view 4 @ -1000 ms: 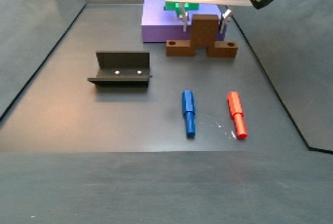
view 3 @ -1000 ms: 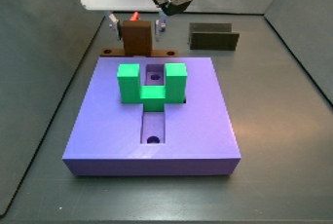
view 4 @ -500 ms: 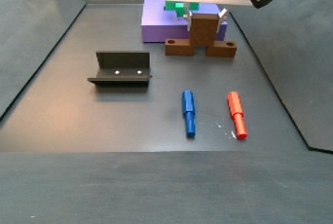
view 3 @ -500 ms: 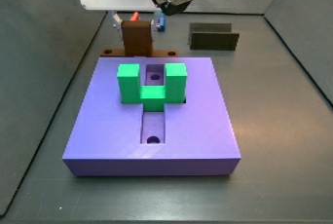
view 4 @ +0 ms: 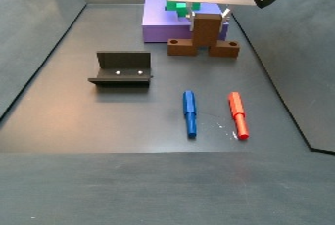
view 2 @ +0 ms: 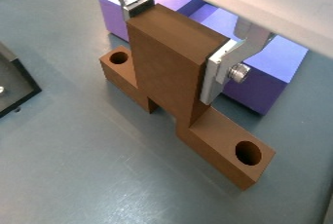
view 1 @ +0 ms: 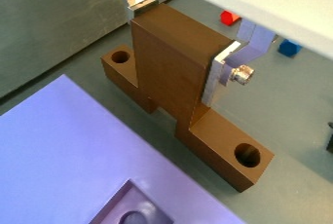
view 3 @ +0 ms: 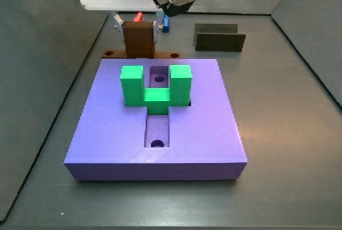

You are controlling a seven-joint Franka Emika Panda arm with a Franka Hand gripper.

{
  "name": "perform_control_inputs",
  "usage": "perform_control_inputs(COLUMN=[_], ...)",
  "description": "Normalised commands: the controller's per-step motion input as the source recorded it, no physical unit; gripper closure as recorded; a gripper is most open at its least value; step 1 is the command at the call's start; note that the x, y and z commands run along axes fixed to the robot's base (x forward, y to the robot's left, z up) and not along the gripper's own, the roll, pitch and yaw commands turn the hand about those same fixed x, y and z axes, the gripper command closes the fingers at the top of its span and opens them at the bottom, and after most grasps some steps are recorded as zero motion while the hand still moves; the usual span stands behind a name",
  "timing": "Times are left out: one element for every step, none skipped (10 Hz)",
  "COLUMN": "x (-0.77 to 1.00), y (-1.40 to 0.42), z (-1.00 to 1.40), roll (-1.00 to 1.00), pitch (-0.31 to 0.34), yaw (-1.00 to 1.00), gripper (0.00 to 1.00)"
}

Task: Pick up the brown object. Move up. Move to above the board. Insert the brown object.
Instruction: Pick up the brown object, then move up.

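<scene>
Grey floor bears the brown object [view 2: 182, 77] beside the board [view 3: 160, 124], gripper [view 2: 182, 28] clamped on its upright block.

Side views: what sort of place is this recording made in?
Probably a lab test cell for robot assembly: a bare grey floor with dark walls around it, the fixture standing on it, and the gripper closed around the brown object beside the purple board.
</scene>
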Motion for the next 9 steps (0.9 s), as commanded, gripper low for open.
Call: perform_control_inputs(x=[0.0,0.0,0.0,0.0,0.0,0.0,0.0,0.0,0.0], y=[0.0,0.0,0.0,0.0,0.0,0.0,0.0,0.0,0.0], z=[0.0,0.0,0.0,0.0,0.0,0.0,0.0,0.0,0.83], roll=[0.0,0.0,0.0,0.0,0.0,0.0,0.0,0.0,0.0], pitch=[0.0,0.0,0.0,0.0,0.0,0.0,0.0,0.0,0.0], yaw=[0.0,0.0,0.0,0.0,0.0,0.0,0.0,0.0,0.0], gripper=[1.0,1.0,1.0,1.0,1.0,1.0,1.0,1.0,1.0])
